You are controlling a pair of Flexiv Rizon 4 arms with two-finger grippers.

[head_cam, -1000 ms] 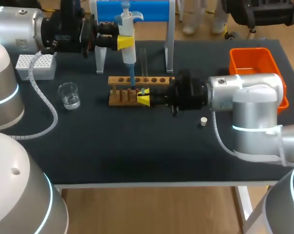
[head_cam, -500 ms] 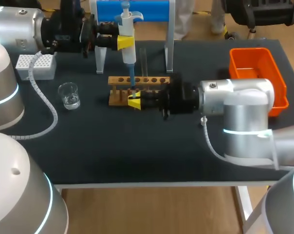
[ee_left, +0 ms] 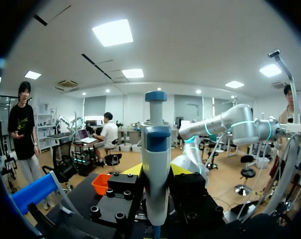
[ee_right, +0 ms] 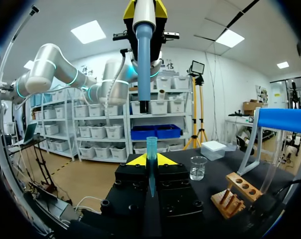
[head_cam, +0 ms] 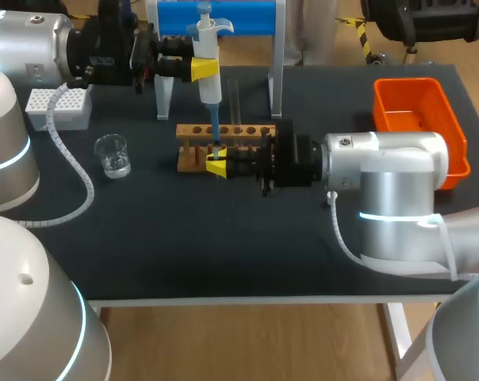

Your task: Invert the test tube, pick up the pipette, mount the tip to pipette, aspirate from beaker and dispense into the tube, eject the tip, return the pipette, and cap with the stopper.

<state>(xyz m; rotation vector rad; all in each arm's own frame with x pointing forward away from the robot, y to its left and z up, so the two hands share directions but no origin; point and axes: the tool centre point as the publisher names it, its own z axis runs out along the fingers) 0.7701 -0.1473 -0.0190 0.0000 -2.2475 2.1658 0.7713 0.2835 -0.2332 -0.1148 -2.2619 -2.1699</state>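
Observation:
My left gripper (head_cam: 205,69) is shut on the white and blue pipette (head_cam: 210,87), holding it upright above the wooden tube rack (head_cam: 247,131). In the left wrist view the pipette (ee_left: 156,149) stands between my left gripper's (ee_left: 157,172) yellow tips. My right gripper (head_cam: 218,168) is shut on a blue pipette tip (ee_right: 151,159), held upright just below the pipette shaft (ee_right: 144,64); a small gap separates them. A clear test tube (head_cam: 233,99) stands in the rack. The beaker (head_cam: 113,155) with liquid sits left of the rack.
A white tip box (head_cam: 59,107) lies at the back left. The blue pipette stand (head_cam: 216,16) rises behind the rack. An orange bin (head_cam: 418,119) stands at the right edge. In the right wrist view the beaker (ee_right: 198,168) and rack (ee_right: 237,194) are ahead.
My right gripper has moved left along the front of the rack with the blue tip, ending under the pipette shaft. The left arm and pipette have stayed put.

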